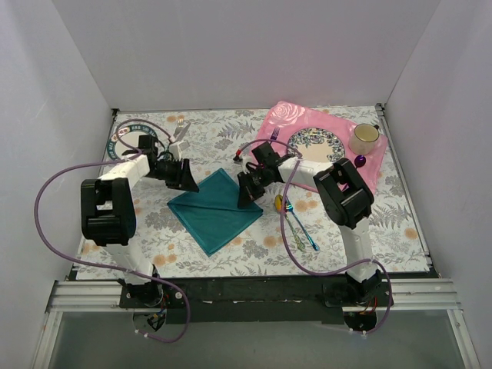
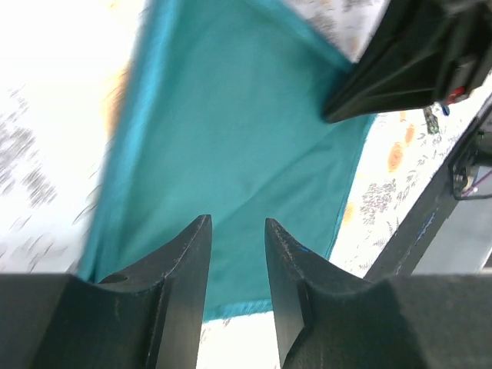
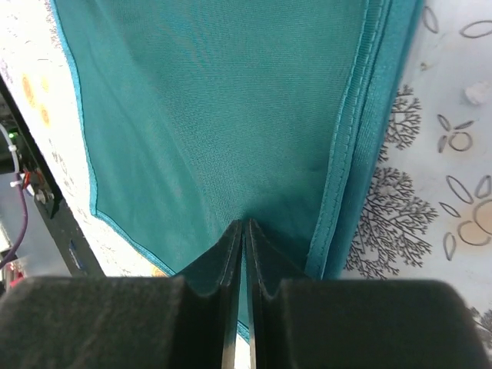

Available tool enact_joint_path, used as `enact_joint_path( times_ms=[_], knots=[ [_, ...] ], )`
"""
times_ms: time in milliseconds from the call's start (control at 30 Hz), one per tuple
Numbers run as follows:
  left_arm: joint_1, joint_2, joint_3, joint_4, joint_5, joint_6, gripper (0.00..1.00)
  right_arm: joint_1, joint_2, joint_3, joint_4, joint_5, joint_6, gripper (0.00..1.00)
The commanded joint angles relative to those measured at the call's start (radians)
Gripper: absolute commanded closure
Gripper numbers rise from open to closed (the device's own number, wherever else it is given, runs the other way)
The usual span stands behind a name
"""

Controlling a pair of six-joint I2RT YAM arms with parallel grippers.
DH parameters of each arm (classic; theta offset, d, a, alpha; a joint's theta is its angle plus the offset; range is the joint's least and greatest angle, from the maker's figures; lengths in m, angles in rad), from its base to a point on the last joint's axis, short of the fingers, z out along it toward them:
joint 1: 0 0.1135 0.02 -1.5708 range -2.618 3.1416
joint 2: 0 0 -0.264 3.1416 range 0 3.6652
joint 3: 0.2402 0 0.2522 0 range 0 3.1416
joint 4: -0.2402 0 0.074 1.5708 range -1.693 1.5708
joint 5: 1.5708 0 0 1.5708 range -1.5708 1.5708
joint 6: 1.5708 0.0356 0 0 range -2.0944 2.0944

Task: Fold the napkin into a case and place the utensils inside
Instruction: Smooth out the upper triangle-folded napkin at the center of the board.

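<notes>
The right gripper (image 3: 244, 231) has its two fingers squeezed together on a bit of the napkin (image 3: 215, 115), close to the folded edge at the right of its wrist view. That is probably so it can pull that side over. The left gripper (image 2: 237, 227) has its fingers apart with nothing between them, just over the cloth. In the top view the napkin lies in the middle, and the utensils (image 1: 296, 219) lie just to its right, not inside yet.
</notes>
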Motion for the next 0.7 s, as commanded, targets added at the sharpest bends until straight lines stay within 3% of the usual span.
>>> enact_joint_path(
  times_ms=[0,133,367,500,667],
  knots=[
    [0.084,-0.047,-0.005,-0.051,-0.01,0.04,0.66,0.021,-0.007,-0.052,-0.043,0.011,-0.029,0.87],
    [0.095,-0.047,0.021,-0.051,-0.019,0.064,0.61,0.057,-0.02,-0.098,-0.053,-0.033,-0.015,0.87],
    [0.066,0.013,0.088,-0.035,0.022,0.067,0.62,0.133,-0.08,-0.144,-0.077,-0.19,0.031,0.86],
    [0.024,0.032,0.079,0.021,0.036,0.026,0.63,0.147,-0.166,-0.241,0.073,-0.29,0.147,0.82],
    [-0.029,0.039,0.059,0.054,0.053,-0.005,0.65,0.091,-0.22,-0.186,0.122,-0.264,0.146,0.78]
  ],
)
